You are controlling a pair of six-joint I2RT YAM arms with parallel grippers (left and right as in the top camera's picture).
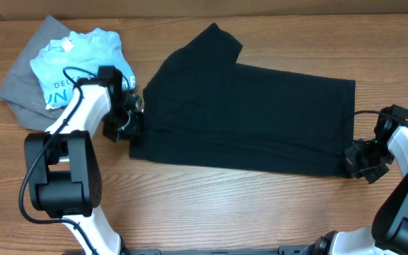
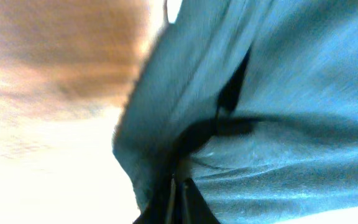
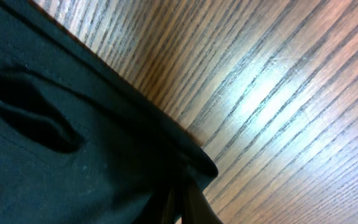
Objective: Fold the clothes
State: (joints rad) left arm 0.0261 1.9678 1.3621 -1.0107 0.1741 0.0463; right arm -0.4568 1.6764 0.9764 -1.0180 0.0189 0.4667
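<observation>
The clothes, a black T-shirt (image 1: 246, 117), lie spread across the middle of the wooden table (image 1: 225, 212), one sleeve pointing to the back. My left gripper (image 1: 132, 122) sits at the shirt's left edge. In the left wrist view the left gripper (image 2: 178, 190) is shut, with a fold of the shirt's fabric (image 2: 291, 124) pinched between its jaws. My right gripper (image 1: 351, 161) is at the shirt's front right corner. In the right wrist view the right gripper (image 3: 180, 196) is shut on that corner of the shirt (image 3: 73, 162).
A light blue T-shirt (image 1: 80, 60) with darker blue lettering lies on a grey garment (image 1: 23, 88) at the back left, just behind my left arm. Bare wood (image 3: 278, 93) runs along the front of the table and to the right of the shirt.
</observation>
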